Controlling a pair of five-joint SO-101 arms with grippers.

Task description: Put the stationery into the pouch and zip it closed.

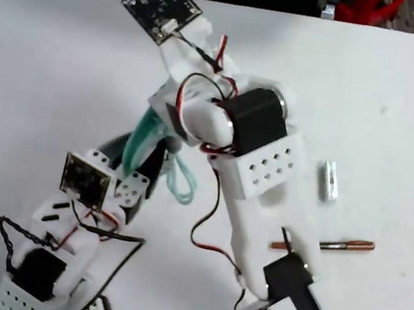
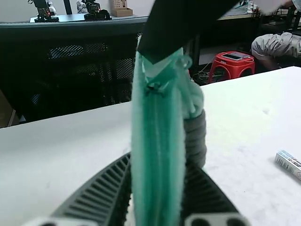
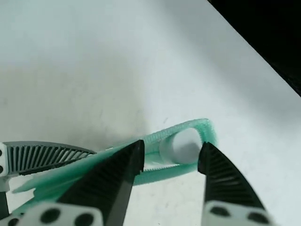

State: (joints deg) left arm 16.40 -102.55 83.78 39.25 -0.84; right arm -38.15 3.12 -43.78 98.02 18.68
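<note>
One teal pouch (image 2: 157,117) clenched in left hand (image 2: 157,162); right hand (image 3: 172,146) spread around it

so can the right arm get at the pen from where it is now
Probably not straight away. The right gripper is at the green pouch, and the pen lies back beside that arm's own lower link, partly hidden by it, so it would have to fold back.

Your teal mesh pouch (image 1: 145,136) stands up on its edge, mouth gaping at one end with a pale round stick (image 3: 181,143) inside. Well apart from it, your copper pen (image 1: 345,244) and small silver bar (image 1: 329,181) lie flat.
</note>
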